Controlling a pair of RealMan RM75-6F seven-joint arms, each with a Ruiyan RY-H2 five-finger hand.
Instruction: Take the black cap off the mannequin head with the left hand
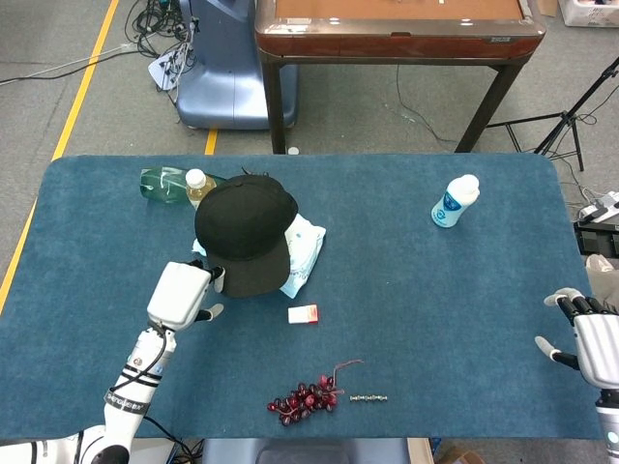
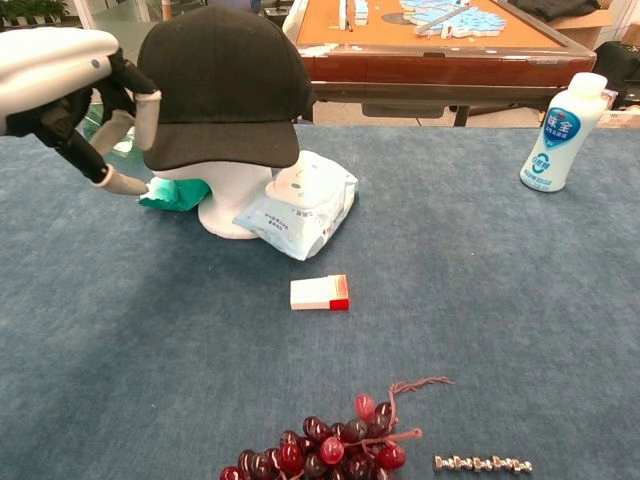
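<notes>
1. Looking down from the head view, the black cap sits on the mannequin head, brim pointing toward the robot, on the blue tabletop. The left hand is just beside the brim's left edge; its fingers are spread and reach toward the cap, and whether they touch it cannot be told here. The right hand hangs still above the far right edge of the tabletop, well apart from everything, fingers apart and holding nothing. Judged from this, the cap is not yet off: gripping and lifting are left.

2. In the chest view, the black cap covers the top of the white mannequin head. The left hand is at the cap's left side, its fingers apart and at the brim's edge, not closed on the fabric. The right hand does not show here. The approach looks nearly complete; the grasp is still to come.

3. As for writing, the white bottle far right carries a blue label with Chinese characters, too small to read surely. The wipes pack leaning against the mannequin head has print too fine to read. The small red-and-white box shows no legible text.
</notes>
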